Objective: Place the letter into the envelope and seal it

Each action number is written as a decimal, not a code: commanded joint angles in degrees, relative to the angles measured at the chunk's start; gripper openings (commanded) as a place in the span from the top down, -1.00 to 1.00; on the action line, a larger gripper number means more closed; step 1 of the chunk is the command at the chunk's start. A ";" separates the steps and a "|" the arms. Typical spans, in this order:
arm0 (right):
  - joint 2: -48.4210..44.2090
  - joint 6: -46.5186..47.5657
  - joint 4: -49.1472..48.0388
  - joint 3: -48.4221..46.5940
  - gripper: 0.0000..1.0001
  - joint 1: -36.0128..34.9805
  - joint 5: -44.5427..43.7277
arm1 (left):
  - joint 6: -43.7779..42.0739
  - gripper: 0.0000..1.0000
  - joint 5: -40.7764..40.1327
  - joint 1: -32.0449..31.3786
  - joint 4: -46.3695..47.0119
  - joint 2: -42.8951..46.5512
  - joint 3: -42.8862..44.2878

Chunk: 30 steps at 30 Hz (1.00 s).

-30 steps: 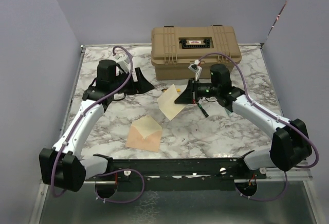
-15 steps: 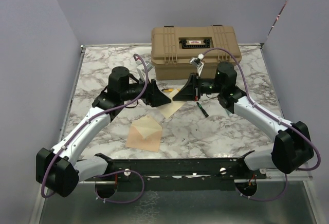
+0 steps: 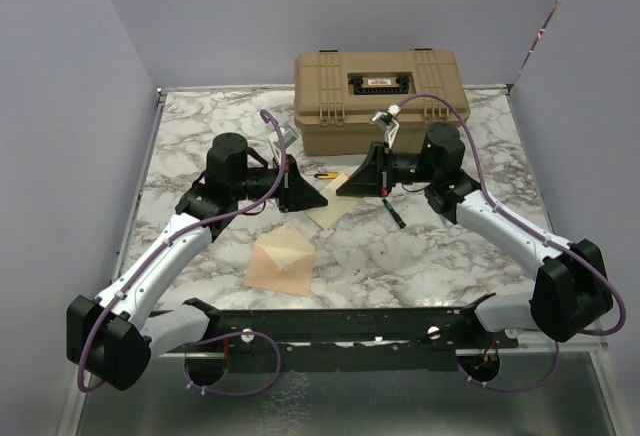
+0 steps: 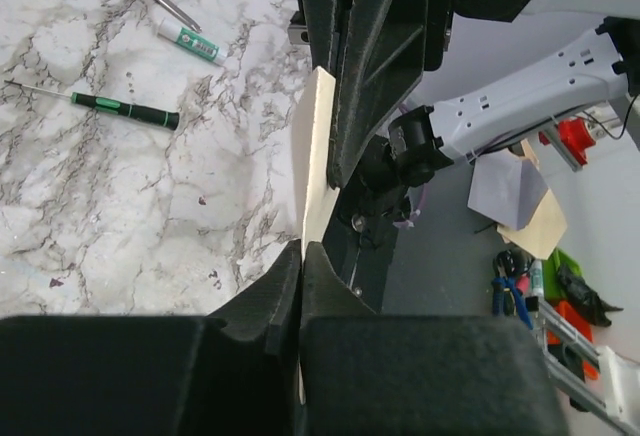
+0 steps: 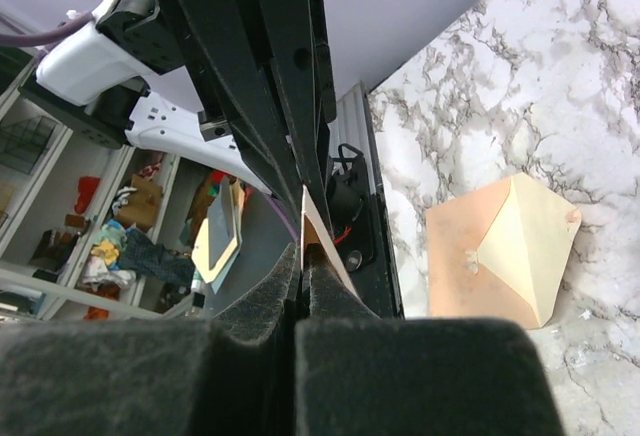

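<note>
Fingertips of the left tool [image 4: 300, 251] are clenched on one edge of the letter [image 4: 318, 146], a plain peach-tan sheet seen edge-on from that wrist. Straight ahead of them, the right tool [image 5: 302, 251] is clamped on the opposite edge of the same sheet, its fingers pressed together with the paper between. The two tools point nose to nose, tips close together, and the letter hangs between them clear of the worktop [image 3: 450, 246].

Below the pair and towards the arm bases, the envelope [image 3: 280, 261] lies flat on the marble. Its triangular flap is open and the pale yellow inside faces up. It is apart from both tools, a little nearer the left one.

Just under the right tool, on its outer side, lies a green-handled screwdriver [image 3: 393, 213]. Beyond both tools, against the far edge of the worktop, stands a closed tan case [image 3: 380, 101].
</note>
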State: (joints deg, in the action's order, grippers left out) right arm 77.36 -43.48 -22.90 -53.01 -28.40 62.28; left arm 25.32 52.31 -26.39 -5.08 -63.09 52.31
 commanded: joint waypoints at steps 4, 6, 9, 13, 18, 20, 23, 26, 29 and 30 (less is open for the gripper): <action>-4.14 2.67 6.63 -0.05 0.71 0.02 -9.28 | 0.75 1.00 1.92 -0.33 1.21 1.66 0.62; -6.40 3.88 10.89 -0.21 0.26 0.02 -14.10 | 2.01 1.00 -0.53 -0.33 1.17 1.74 1.19; -10.59 2.56 10.28 2.21 -0.11 0.06 -18.89 | 4.54 1.00 -5.36 -0.33 1.21 1.51 2.58; -17.04 -4.04 2.78 8.74 -0.61 -0.06 -26.11 | 9.81 1.00 -9.56 -0.34 3.35 1.08 4.34; -19.28 -14.65 -9.45 16.57 -0.80 -0.20 -33.13 | 19.63 1.00 -12.32 -0.46 12.21 1.78 3.23; -17.50 -18.10 -15.15 17.35 -0.80 -0.73 -32.26 | 23.42 1.00 -13.50 -0.43 16.50 2.27 2.03; -12.95 -22.04 -24.35 16.10 -0.79 -1.51 -27.95 | 28.55 1.00 -14.15 -0.41 21.53 2.38 0.15; -9.27 -26.97 -36.06 15.41 -0.73 -1.81 -25.74 | 30.03 1.00 -13.90 -0.42 23.04 2.10 -0.57; -6.50 -29.97 -41.85 13.83 -0.54 -1.96 -25.20 | 30.22 1.00 -13.01 -0.42 23.37 2.31 -0.96; -5.83 -30.40 -42.58 13.31 -0.48 -2.02 -25.12 | 30.10 1.00 -12.73 -0.41 23.62 2.54 -1.10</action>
State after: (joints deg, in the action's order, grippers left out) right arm 69.49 -67.94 -51.68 -36.60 -29.95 35.20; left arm 52.47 39.97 -26.59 14.31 -61.69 52.40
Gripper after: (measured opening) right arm 0.787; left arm 0.003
